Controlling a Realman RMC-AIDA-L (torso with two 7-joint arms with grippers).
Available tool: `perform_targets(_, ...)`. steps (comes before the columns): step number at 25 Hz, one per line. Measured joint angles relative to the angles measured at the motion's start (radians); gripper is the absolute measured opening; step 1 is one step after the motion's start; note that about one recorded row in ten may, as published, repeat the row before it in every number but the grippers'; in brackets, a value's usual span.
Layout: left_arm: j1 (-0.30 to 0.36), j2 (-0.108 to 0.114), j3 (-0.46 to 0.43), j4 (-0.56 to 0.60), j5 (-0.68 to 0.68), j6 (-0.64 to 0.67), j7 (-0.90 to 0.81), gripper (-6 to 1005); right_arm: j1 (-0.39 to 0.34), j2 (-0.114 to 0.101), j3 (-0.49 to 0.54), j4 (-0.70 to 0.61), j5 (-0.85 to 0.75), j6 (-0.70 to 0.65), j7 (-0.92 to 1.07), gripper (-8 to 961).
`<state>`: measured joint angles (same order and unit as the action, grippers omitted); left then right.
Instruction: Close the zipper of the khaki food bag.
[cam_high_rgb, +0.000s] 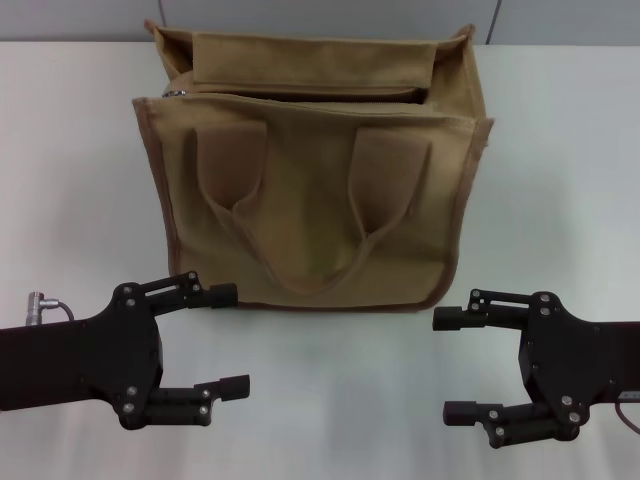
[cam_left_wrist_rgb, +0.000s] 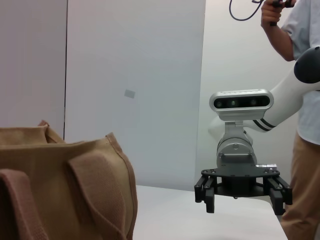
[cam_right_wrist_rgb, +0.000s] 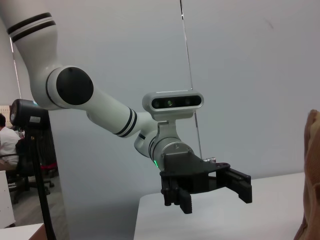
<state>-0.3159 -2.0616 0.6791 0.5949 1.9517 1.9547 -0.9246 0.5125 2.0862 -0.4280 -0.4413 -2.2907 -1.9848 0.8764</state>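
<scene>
The khaki food bag (cam_high_rgb: 310, 170) stands upright at the middle of the white table (cam_high_rgb: 80, 180), its handle side facing the robot. Nearest the robot, the left gripper (cam_high_rgb: 232, 340) hovers low over the table at the near left, its fingers spread wide and holding nothing; the upper fingertip lies just beside the bag's lower left corner, without visible contact. The right gripper (cam_high_rgb: 452, 365) hovers at the near right in mirrored position, fingers equally wide and empty, near the bag's lower right corner. Beyond the grippers, the bag's front panel carries two handle patches and a looped fabric handle (cam_high_rgb: 315, 240) hanging flat against it. At the top of the bag, the zipper (cam_high_rgb: 300, 95) runs across the width and is open, exposing a dark gap. Its silver pull tab (cam_high_rgb: 176, 93) sits at the left end.
</scene>
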Motion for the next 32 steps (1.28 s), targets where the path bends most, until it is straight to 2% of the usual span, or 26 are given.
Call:
perform_targets(15, 0.004, -0.004, -0.012, -0.004, -0.007, -0.008, 0.004, 833, 0.001, 0.0, 0.0, 0.028, 0.001, 0.011, -0.009, 801)
perform_targets(21, 0.009, -0.009, -0.149, -0.01, -0.01, -0.048, 0.017, 832, -0.003, 0.0, 0.008, 0.059, 0.002, 0.012, -0.044, 800)
perform_targets(24, 0.01, -0.01, -0.165, -0.011, -0.011, -0.063, 0.019, 832, -0.005, 0.0, 0.009, 0.079, 0.007, 0.014, -0.061, 800)
perform_targets(26, 0.011, -0.009, -0.249, -0.033, -0.026, -0.117, 0.027, 832, -0.008, -0.001, 0.01, 0.114, 0.012, 0.023, -0.101, 799)
perform_targets(29, 0.011, -0.009, -0.249, -0.033, -0.026, -0.117, 0.027, 832, -0.009, -0.001, 0.009, 0.126, 0.013, 0.035, -0.109, 799)
perform_targets(30, 0.008, -0.008, -0.361, -0.06, -0.038, -0.227, 0.054, 831, -0.01, -0.001, 0.009, 0.132, 0.013, 0.039, -0.112, 799)
perform_targets(32, 0.004, -0.009, -0.369, -0.062, -0.039, -0.273, 0.075, 831, -0.01, -0.001, 0.009, 0.149, 0.013, 0.049, -0.125, 799)
